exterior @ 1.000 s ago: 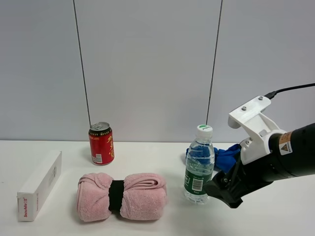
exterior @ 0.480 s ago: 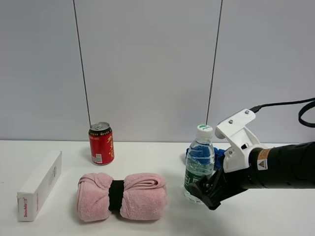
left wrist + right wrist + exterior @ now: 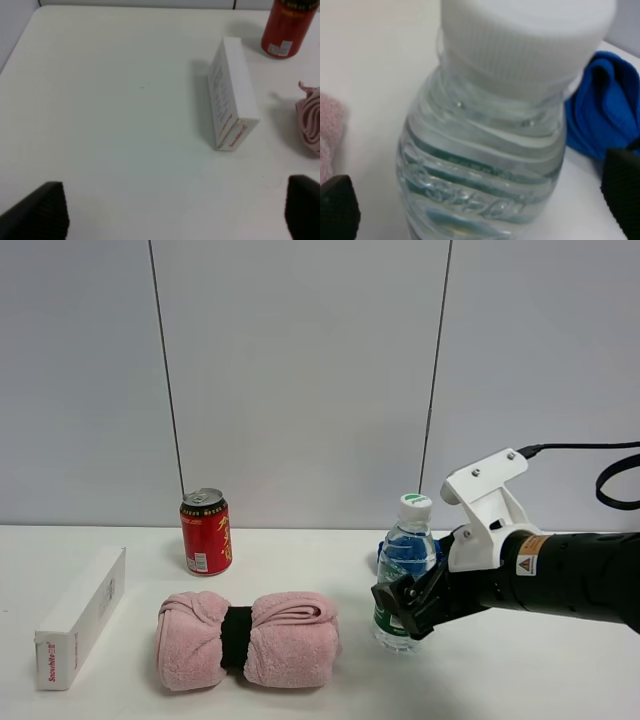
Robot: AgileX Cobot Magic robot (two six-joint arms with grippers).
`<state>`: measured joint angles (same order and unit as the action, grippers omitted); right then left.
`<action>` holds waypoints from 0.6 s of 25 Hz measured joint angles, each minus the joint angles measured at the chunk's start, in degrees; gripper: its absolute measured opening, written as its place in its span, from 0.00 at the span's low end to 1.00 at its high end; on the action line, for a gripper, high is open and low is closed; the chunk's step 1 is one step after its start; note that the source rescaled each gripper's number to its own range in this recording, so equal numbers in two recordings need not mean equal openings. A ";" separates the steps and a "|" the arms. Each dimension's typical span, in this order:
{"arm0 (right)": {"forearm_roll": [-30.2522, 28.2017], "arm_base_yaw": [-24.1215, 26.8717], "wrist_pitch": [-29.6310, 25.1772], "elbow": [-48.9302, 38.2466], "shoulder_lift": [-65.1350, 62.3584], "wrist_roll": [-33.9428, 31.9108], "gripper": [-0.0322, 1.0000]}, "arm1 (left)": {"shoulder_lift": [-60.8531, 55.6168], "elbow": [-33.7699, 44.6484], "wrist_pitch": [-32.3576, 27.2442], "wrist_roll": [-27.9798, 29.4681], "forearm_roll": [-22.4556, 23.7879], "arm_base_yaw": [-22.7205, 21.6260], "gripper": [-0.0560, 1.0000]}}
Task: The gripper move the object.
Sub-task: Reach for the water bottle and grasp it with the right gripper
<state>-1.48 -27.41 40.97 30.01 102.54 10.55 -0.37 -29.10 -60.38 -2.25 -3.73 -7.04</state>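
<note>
Right black-jawed gripper [image 3: 400, 608] straddles the small clear plastic water bottle [image 3: 406, 548] at its dark green label, jaws spread, not clamping. The left gripper [image 3: 175, 210] gapes too. Red lettering on the long white carton [image 3: 231, 95] is illegible.

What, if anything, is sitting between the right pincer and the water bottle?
Nothing visible. The right pincer has its open jaws on either side of the water bottle, with a gap on each side. The pink towel lies beside it, the blue cloth behind.

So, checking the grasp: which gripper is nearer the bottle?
Right. The right gripper has open jaws flanking the bottle; the left gripper hangs near the box, beyond the towel.
</note>
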 joint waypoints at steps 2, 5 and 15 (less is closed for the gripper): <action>1.48 0.00 1.53 0.00 0.55 0.00 1.00 | 0.00 0.00 0.00 0.00 0.00 0.00 1.00; 1.48 0.00 3.31 0.05 2.74 0.00 1.00 | 0.00 0.00 0.00 0.00 0.00 0.00 1.00; 1.48 0.00 7.90 -0.11 4.01 -1.58 0.61 | 0.00 0.00 0.00 0.00 0.00 0.00 1.00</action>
<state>0.00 -27.41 48.86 29.90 106.55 8.98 -0.37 -29.10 -60.38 -2.25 -3.73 -7.04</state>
